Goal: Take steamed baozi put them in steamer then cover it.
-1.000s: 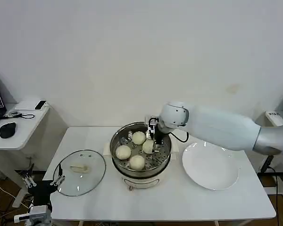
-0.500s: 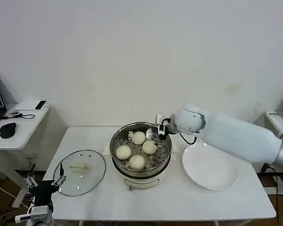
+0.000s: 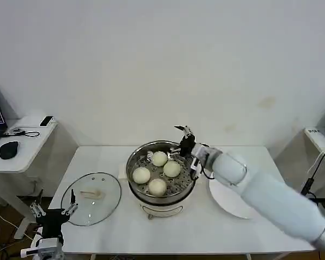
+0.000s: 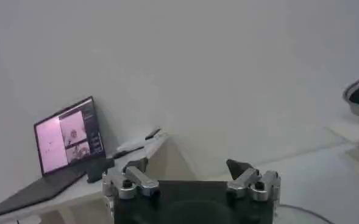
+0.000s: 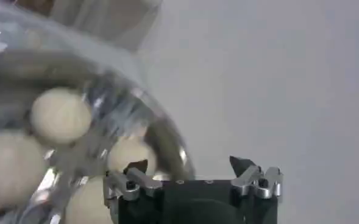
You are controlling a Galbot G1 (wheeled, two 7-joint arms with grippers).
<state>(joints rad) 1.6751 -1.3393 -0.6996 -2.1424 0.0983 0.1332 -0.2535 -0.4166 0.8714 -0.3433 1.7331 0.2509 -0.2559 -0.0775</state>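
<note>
Four steamed baozi (image 3: 158,173) are sitting inside the steamer (image 3: 161,180), on its perforated tray: one toward the back at (image 3: 160,158), one on the robot's right side at (image 3: 171,169), one on the left at (image 3: 141,175), one at the front at (image 3: 157,186). They're lying close together, some touching or nearly so. In the right wrist view the buns (image 5: 61,114) are showing blurred inside the shiny pot wall (image 5: 115,97).

The steamer is standing mid-table on its cream base, uncovered. The cover (image 3: 91,198) is lying flat on the table (image 3: 206,233) to the steamer's left, handle (image 3: 91,193) up, apart from the pot.

The right gripper (image 3: 184,138) is hovering above the steamer's back-right rim, w/ fingers spread wide and holding nothing; the right wrist view is showing its two fingertips (image 5: 190,165) well apart, empty between. The right arm (image 3: 265,197) is stretching in from the lower right, passing over the white plate (image 3: 227,197), which is sitting on the table just right of the steamer and partly hidden by the arm.

The left gripper (image 3: 53,208) is hovering high by the table's front-left corner, near the edge of the cover, not touching it as far as can be seen. The left wrist view is showing its fingers (image 4: 239,167) wide apart w/ nothing held (image 4: 190,167).

Off to the left, a side desk (image 3: 16,138) is carrying a mouse (image 3: 8,149); an open laptop (image 4: 66,146) is showing in the left wrist view.
</note>
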